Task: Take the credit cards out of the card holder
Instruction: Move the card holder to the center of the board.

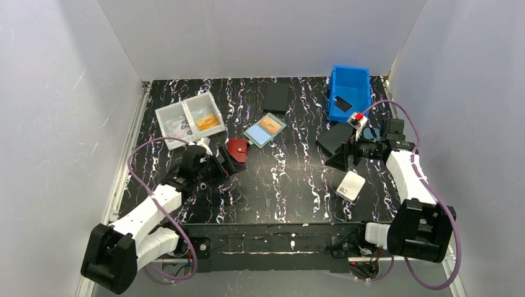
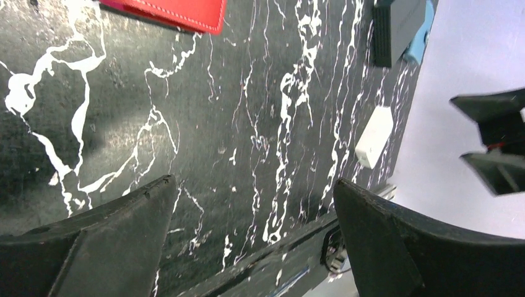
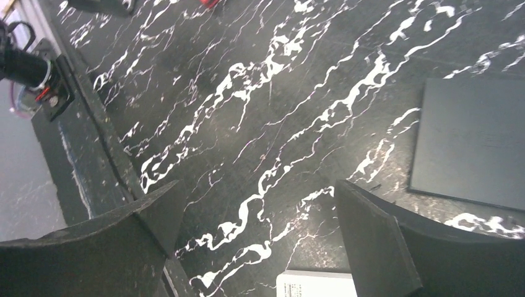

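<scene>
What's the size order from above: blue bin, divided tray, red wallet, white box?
Largest, unranked because alike: divided tray, blue bin.
Then white box.
Smallest: red wallet, narrowly.

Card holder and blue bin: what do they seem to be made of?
Card holder: dark-red leather or faux leather, matte; pale stitching along its edge in the left wrist view. Blue bin: probably rigid moulded plastic, smooth, uniform colour, thick straight walls.

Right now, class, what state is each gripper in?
Left gripper: open, holding nothing.
Right gripper: open, holding nothing.
</scene>
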Tool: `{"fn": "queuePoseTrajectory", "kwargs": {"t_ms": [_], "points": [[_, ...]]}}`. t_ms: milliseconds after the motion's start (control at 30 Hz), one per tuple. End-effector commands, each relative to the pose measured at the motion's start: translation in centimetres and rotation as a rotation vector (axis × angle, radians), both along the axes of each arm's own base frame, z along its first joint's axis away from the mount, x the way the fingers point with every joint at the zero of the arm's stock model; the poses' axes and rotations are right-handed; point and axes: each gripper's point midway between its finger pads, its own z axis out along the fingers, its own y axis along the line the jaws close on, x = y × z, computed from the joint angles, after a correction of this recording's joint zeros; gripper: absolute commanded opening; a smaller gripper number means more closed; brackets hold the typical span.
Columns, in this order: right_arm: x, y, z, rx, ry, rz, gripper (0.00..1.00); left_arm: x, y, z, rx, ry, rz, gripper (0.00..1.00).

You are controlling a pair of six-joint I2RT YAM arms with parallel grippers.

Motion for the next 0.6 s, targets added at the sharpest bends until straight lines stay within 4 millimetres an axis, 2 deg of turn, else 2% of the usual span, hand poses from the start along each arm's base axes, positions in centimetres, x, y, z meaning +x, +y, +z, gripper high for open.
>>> {"fn": "queuePoseTrajectory", "kwargs": {"t_ms": [0, 133, 233, 333, 567], "points": [[-1.5, 0.7, 0.1, 0.028, -0.038, 0.124, 0.98, 2.7, 0.2, 0.4, -0.041, -0.021, 0.124, 0.96], [-2.2, 0.9, 0.0, 0.033, -0.038, 0.135, 0.98, 4.5, 0.2, -0.9, -0.006, 0.018, 0.164, 0.95], [-2.3, 0.8, 0.2, 0.02, -0.061, 0.124, 0.98, 5.9, -0.4, -1.0, 0.067, -0.032, 0.065, 0.85], [-2.3, 0.9, 0.4, 0.021, -0.071, 0.117, 0.98, 5.9, 0.5, -1.9, 0.226, -0.014, -0.052, 0.83], [-2.2, 0.9, 0.4, 0.023, -0.064, 0.114, 0.98, 5.8, 2.4, -1.3, 0.442, -0.002, -0.203, 0.84]]}}
